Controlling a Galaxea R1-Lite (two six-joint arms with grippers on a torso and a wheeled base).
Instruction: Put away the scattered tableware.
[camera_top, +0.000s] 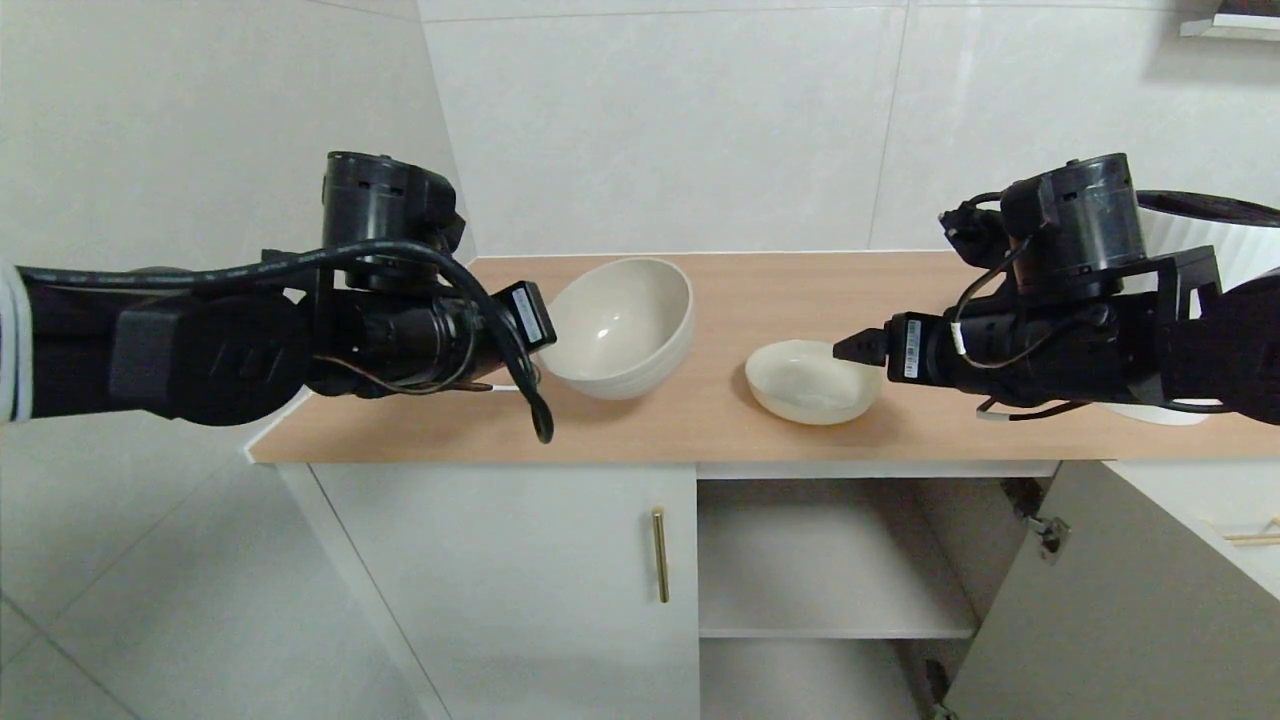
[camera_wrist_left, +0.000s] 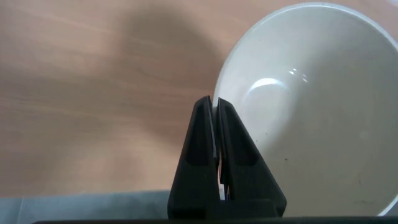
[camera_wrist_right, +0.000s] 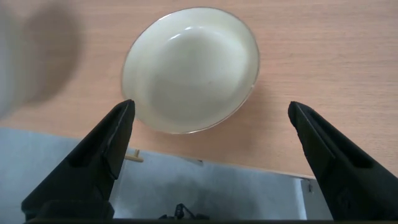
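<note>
Nothing's stowed yet! The left gripper (camera_wrist_left: 216, 102) clamps the large bowl (camera_top: 620, 325) by its rim, tipped above the closed cabinet; the right gripper (camera_wrist_right: 210, 104) hangs spread wide over the small bowl (camera_wrist_right: 189, 68), above the open cabinet.

The left gripper (camera_wrist_left: 215, 106) and right gripper (camera_wrist_right: 210, 106) both have matt black plastic fingers. At the left fingertips, the large bowl (camera_top: 620, 325) looks like smooth glazed ceramic, glossy with bright highlights. The small bowl (camera_top: 812, 380) in front of the right gripper is smooth with a softer sheen. Beneath both grippers the countertop (camera_top: 760, 290) is matt wood grain. Lower down, a smooth white cabinet door (camera_top: 500, 580) carries a shiny brass-coloured metal handle (camera_top: 659, 553).
</note>
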